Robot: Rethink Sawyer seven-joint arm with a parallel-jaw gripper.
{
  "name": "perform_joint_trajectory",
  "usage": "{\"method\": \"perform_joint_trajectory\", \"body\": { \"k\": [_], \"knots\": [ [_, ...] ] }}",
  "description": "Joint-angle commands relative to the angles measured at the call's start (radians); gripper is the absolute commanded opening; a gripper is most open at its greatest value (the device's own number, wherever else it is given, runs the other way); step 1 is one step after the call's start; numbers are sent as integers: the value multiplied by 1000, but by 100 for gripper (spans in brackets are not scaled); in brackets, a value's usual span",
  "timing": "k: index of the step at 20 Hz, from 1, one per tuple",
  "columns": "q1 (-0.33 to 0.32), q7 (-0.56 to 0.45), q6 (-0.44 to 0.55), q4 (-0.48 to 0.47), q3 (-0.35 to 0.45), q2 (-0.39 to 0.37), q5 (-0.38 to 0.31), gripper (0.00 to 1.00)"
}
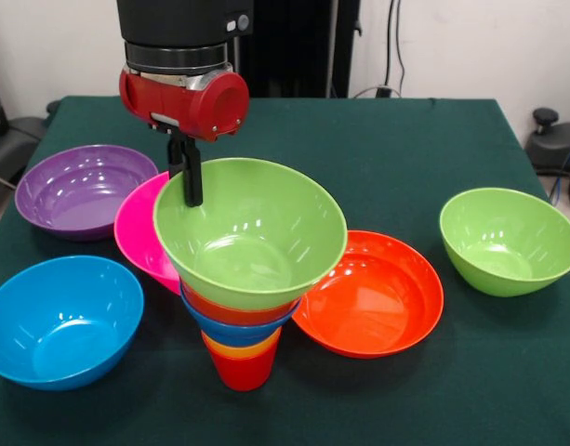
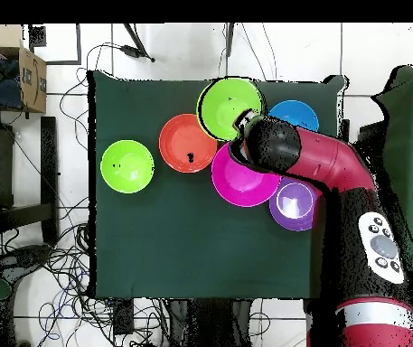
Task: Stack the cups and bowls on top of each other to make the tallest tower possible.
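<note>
The tower stands at the front middle of the table: a red cup [image 1: 240, 372] lowest, an orange cup [image 1: 244, 349], a small blue bowl [image 1: 231, 329], a small orange-red bowl [image 1: 236, 310] and a lime green bowl [image 1: 252, 232] on top, tilted a little. My gripper [image 1: 186, 172] comes down from above and is shut on the far left rim of this green bowl, one finger inside and one outside. In the overhead view the green bowl [image 2: 228, 104] shows at the table's top edge, and the arm's wrist [image 2: 273, 143] hides the gripper.
Around the tower on the green table [image 1: 405, 149] lie a pink bowl [image 1: 134, 232], a purple bowl [image 1: 80, 190], a light blue bowl [image 1: 61, 321], a large orange-red bowl [image 1: 373, 293] and a second lime green bowl [image 1: 510, 240] at the right.
</note>
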Motion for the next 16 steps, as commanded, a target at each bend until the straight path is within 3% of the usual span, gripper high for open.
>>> {"method": "perform_joint_trajectory", "body": {
  "k": [1, 7, 8, 16],
  "knots": [
    [19, 59, 3, 0, 16, 47, -2, 0],
    [21, 63, 3, -3, 15, 49, 0, 0],
    [22, 63, 4, -6, 13, 50, 0, 100],
    [26, 63, 3, -12, 11, 53, -3, 100]
  ]
}}
